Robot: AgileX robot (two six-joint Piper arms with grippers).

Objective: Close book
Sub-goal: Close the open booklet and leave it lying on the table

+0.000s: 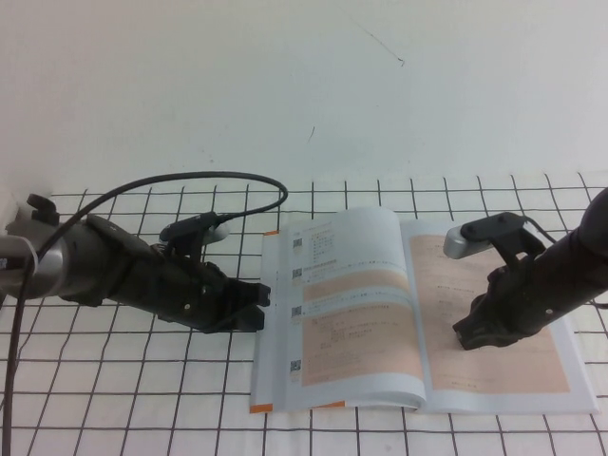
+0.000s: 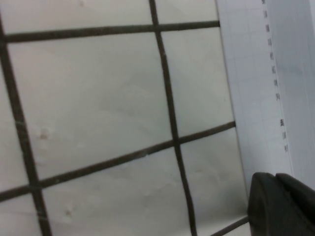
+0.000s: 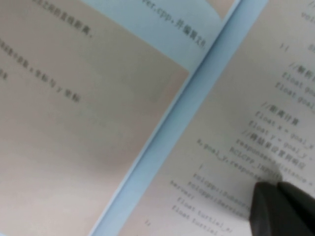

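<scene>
The open book (image 1: 366,313) lies flat on the gridded worktop (image 1: 142,399), right of centre, with its pages facing up. The left pincer (image 1: 255,309) sits low over the worktop just beside the book's left edge, narrow and holding nothing. The right pincer (image 1: 472,337) is down on the right-hand page near the spine, also narrow and holding nothing.

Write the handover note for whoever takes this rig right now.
Book: lies open on the table, pages up.
Left hand: shut, low over the table, just off the book's left edge.
Right hand: shut, tip down at the right page; contact unclear.
Done: both arms are at the book.
Left: fold one half over to close it.
</scene>
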